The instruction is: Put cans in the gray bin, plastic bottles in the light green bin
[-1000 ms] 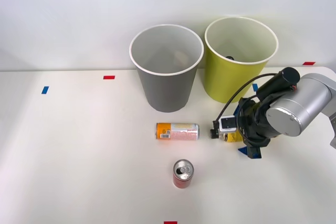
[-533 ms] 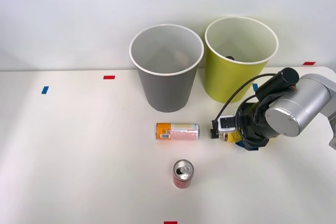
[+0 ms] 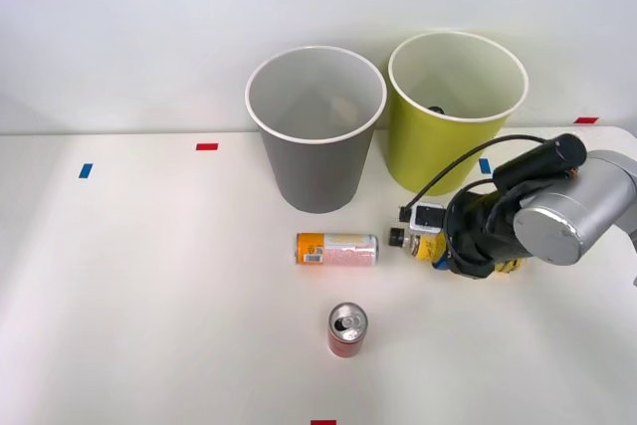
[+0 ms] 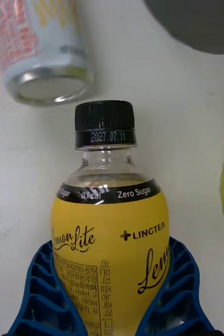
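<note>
My right gripper [image 3: 450, 254] is shut on a plastic bottle [image 3: 428, 247] with a yellow label and a black cap [image 3: 397, 238], held lying level just over the table in front of the light green bin [image 3: 438, 151]. In the wrist view the blue fingers [image 4: 38, 286] press both sides of the bottle [image 4: 110, 231]. An orange-ended can [image 3: 336, 249] lies on its side just past the cap, below the gray bin [image 3: 317, 161]. A red can [image 3: 347, 330] stands upright nearer the front edge.
Something small and dark [image 3: 435, 108] lies inside the light green bin. Red and blue tape marks [image 3: 206, 146] dot the white table [image 3: 149, 286]. The two bins stand side by side, nearly touching, at the back by the wall.
The fingers have closed around the bottle. The bottle and its cap have shifted a little up and toward the left, away from where they lay.
</note>
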Robot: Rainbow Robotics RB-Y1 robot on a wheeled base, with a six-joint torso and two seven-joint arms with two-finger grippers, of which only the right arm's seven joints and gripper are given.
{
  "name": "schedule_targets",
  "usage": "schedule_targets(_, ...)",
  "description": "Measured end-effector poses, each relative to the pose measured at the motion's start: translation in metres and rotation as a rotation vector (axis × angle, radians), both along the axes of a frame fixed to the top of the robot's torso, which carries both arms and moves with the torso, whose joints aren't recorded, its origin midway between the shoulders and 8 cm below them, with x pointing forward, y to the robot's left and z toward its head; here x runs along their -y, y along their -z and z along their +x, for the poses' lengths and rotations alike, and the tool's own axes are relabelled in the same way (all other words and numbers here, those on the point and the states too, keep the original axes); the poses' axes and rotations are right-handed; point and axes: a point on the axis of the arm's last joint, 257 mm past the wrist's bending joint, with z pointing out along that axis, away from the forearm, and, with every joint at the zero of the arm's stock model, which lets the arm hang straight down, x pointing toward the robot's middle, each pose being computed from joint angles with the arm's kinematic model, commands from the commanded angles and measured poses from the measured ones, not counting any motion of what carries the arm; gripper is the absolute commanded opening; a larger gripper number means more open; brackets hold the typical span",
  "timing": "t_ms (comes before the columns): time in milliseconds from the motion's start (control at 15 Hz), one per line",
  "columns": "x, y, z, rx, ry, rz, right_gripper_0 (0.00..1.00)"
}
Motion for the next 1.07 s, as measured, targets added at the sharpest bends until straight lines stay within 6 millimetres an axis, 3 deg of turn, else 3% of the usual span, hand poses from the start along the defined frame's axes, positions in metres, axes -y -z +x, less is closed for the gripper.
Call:
schedule_targets(333,-0.006,-0.037,-0.007,-0.056,0.100,0.287,0.04)
schedule_targets(733,-0.019,-0.115,-0.027,-0.114,0.122,0.665,0.04)
schedule_targets(933,-0.015,-0.158,-0.033,-0.122,0.139,0.866,0.04)
schedule_targets(1067,-0.010,-0.174,-0.037,-0.113,0.160,0.962,0.04)
